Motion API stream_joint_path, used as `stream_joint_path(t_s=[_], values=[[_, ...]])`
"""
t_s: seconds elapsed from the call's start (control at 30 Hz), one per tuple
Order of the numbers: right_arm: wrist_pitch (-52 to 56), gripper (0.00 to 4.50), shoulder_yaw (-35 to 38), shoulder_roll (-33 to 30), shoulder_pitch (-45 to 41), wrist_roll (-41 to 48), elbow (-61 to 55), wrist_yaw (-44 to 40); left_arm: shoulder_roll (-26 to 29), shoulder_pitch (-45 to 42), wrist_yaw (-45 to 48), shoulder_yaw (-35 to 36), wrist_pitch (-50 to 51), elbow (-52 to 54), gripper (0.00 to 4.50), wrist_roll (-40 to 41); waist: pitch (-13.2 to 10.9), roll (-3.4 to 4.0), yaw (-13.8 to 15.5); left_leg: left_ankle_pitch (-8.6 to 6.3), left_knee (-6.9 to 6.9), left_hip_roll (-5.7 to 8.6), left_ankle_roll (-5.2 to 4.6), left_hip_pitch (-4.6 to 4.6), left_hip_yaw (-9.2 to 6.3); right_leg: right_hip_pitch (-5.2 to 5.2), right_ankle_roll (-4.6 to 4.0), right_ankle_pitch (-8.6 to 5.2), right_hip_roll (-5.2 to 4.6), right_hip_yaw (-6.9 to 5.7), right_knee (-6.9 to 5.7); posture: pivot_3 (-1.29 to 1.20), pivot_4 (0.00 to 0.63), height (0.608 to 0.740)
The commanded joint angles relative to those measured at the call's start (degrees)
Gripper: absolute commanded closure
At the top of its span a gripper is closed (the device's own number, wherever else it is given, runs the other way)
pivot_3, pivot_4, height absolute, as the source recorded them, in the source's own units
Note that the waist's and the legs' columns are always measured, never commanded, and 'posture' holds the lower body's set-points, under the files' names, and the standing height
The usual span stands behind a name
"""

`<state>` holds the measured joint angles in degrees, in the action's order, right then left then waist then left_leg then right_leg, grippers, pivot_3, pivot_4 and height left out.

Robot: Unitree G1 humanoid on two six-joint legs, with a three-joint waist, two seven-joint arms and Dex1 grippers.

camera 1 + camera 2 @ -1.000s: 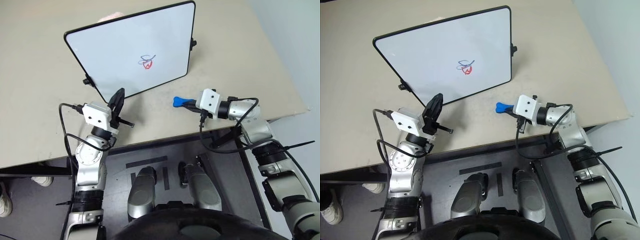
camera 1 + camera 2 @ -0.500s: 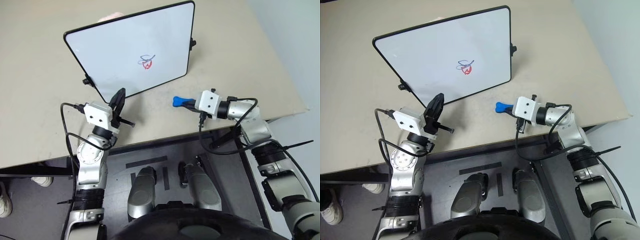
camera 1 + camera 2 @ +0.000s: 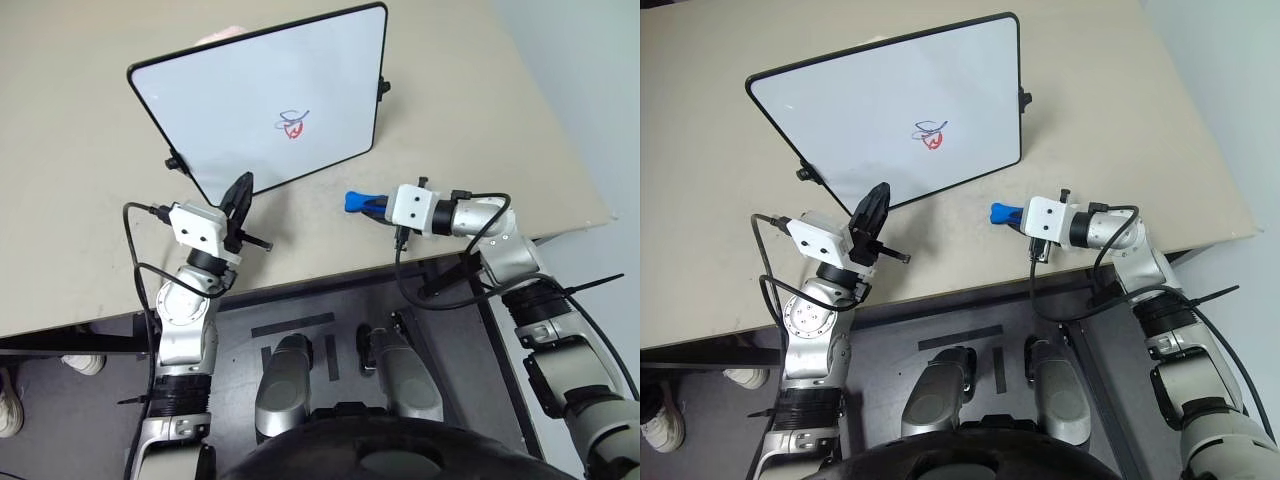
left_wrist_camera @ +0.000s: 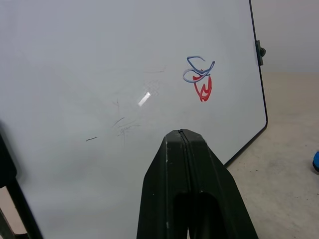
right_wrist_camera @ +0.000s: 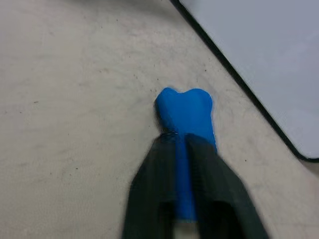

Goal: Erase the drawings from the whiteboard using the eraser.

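The small scribble of blue loops over a red mark (image 3: 292, 123) sits untouched on the large black-framed white board (image 3: 230, 110), so no erasing is done. The right gripper (image 5: 182, 149) has its 2 black fingers opening around the bright blue bone-shaped eraser (image 5: 185, 117) low over the beige table (image 3: 80, 230), just beside the board's near corner. The left gripper (image 4: 182, 133), fingers pressed together, points at the board. Gripping, carrying and wiping remain.

Whiteboard (image 3: 250, 105) propped, drawings (image 3: 293, 122) unerased; blue eraser (image 3: 357, 201) apparently on table.
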<state>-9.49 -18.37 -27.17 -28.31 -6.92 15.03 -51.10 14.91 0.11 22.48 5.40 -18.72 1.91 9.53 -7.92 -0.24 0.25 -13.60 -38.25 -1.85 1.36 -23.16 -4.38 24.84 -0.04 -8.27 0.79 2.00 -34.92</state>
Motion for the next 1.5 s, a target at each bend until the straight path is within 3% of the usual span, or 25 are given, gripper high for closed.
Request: stream_joint_path(t_s=[0.03,0.3,0.4,0.5,0.53,0.83,1.07,1.2,1.5], values=[[-0.33,2.81,0.22,-0.34,-0.46,-0.95,0.56,0.91,-0.04,-0.66,0.28,-0.19,-1.16,0.11,4.5,0.07,0.0,0.0,0.01,0.0,0.0,0.0,0.0,0.0,0.0,0.0,0.0,0.0,0.0,0.0,0.0,0.0,0.15,0.74],[-0.09,2.81,0.19,-0.19,-0.25,-0.07,0.65,0.43,-0.09,-0.78,0.33,-0.2,-1.26,-0.2,4.5,0.11,0.0,0.0,0.0,-0.01,0.0,0.0,0.01,-0.01,0.0,0.0,0.02,-0.01,0.0,0.0,0.01,0.0,0.15,0.74],[-0.01,3.42,0.11,-0.17,-0.29,-0.01,0.68,0.25,-0.1,-0.83,0.32,-0.18,-1.39,-0.36,4.5,0.1,0.0,0.0,0.01,-0.01,0.0,0.0,0.01,-0.01,0.0,0.01,0.02,-0.01,0.0,0.0,0.01,0.0,0.15,0.74],[-0.11,4.4,0.03,-0.2,-0.33,-0.1,0.73,0.18,-0.12,-0.85,0.3,-0.16,-1.5,-0.45,4.5,0.08,0.0,0.0,0.01,-0.02,0.02,0.0,0.02,-0.01,0.0,0.0,0.03,-0.02,0.0,0.0,0.02,0.0,0.15,0.74],[-0.15,4.48,0.02,-0.2,-0.33,-0.11,0.74,0.15,-0.13,-0.85,0.28,-0.15,-1.53,-0.47,4.5,0.07,0.0,0.0,0.01,-0.02,0.02,0.0,0.03,-0.01,0.0,0.0,0.04,-0.03,0.0,0.0,0.02,0.0,0.15,0.74],[-1.31,4.48,1.05,-0.01,-0.78,0.27,-2.12,1.44,-0.01,-0.78,0.24,-0.04,-1.49,-0.33,4.5,0.06,0.0,0.0,0.0,-0.03,0.04,0.0,0.04,-0.01,-0.01,0.01,0.04,-0.03,0.0,0.0,0.03,0.0,0.15,0.74],[-7.68,4.48,4.43,3.57,-7.52,1.2,-7.42,7.26,0.59,-0.45,0.5,0.6,-1.4,-0.38,4.5,0.41,-0.04,0.06,-0.47,-0.03,0.08,0.0,0.05,-0.15,0.01,0.24,-0.01,-0.03,0.01,0.02,0.0,0.0,0.15,0.74],[-14.61,4.48,3.22,6.0,-11.1,-1.12,-3.52,10.81,1.06,-0.23,0.79,1.02,-1.23,-0.44,4.5,0.7,-0.03,0.05,-0.34,-0.07,0.14,-0.01,0.05,-0.14,-0.06,0.25,-0.54,0.21,0.01,0.01,0.01,0.0,0.15,0.74],[-28.82,4.48,-0.3,12.53,-21.13,-7.76,17.3,18.63,1.07,-0.12,0.97,0.94,-1.14,-0.92,4.5,0.54,-0.03,0.06,-0.14,-0.29,0.09,-0.01,0.11,-0.44,-0.06,0.63,-0.64,0.21,-0.02,0.0,-0.01,0.0,0.15,0.74]])
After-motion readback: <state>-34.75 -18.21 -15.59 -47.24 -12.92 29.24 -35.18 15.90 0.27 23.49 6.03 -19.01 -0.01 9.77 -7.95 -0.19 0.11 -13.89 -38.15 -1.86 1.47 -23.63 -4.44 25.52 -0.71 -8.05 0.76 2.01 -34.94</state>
